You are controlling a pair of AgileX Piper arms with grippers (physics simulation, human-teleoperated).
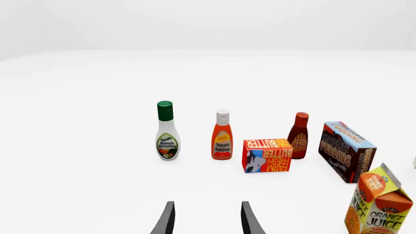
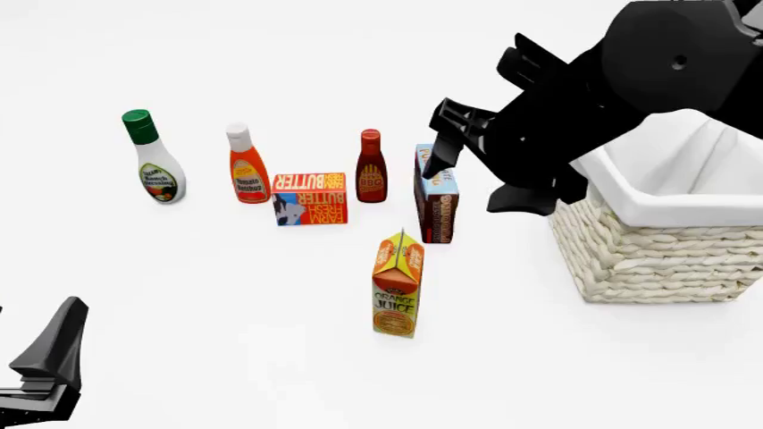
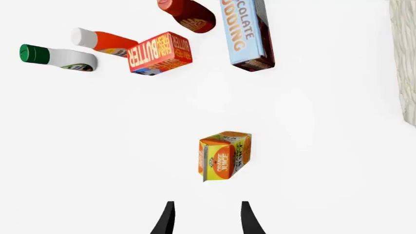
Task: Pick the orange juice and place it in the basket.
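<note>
The orange juice point(image 2: 398, 288) is a tall orange and yellow carton standing upright on the white table, left of the basket point(image 2: 667, 259), a cream wicker basket with white lining. In the right wrist view the orange juice point(image 3: 224, 155) lies straight ahead of my right gripper point(image 3: 206, 204), which is open and apart from it. From the front, my right gripper point(image 2: 444, 141) hangs high over the pudding box, behind the carton. My left gripper point(image 2: 57, 340) sits low at the near left, open and empty, with the orange juice point(image 1: 379, 204) off to its side.
A row stands behind the carton: ranch dressing bottle point(image 2: 155, 161), ketchup bottle point(image 2: 247, 168), red butter box point(image 2: 310, 198), brown sauce bottle point(image 2: 371, 168) and chocolate pudding box point(image 2: 435, 197). The basket wall point(image 3: 406, 58) shows at the right wrist view's edge.
</note>
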